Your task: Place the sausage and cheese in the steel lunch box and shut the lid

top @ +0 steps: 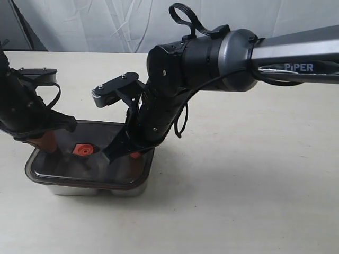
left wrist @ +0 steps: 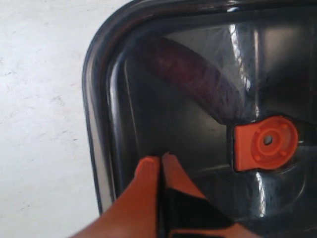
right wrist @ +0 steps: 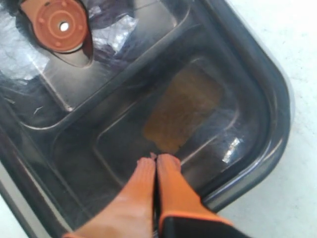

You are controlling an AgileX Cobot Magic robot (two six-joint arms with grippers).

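Dark-red ridged sausage (left wrist: 193,74) and orange cheese wedge (right wrist: 183,109) lie under the smoky plastic lid (top: 98,132) on the shiny steel lunch box (top: 79,189), so the left gripper (left wrist: 161,159) and right gripper (right wrist: 156,159), both pressed together, likely only need to seat it.

Black left arm (top: 21,108) and right arm (top: 175,69), orange at the tips.
The right arm has glossy black housings, a grey collar (top: 239,55) and a silver link lettered "PiPER" (top: 299,67); a black cable (top: 185,16) loops off it, beside a screwed black camera bracket (top: 114,87). The left end effector (left wrist: 161,157) and right end effector (right wrist: 156,158) have tapered orange fingers (right wrist: 141,193).
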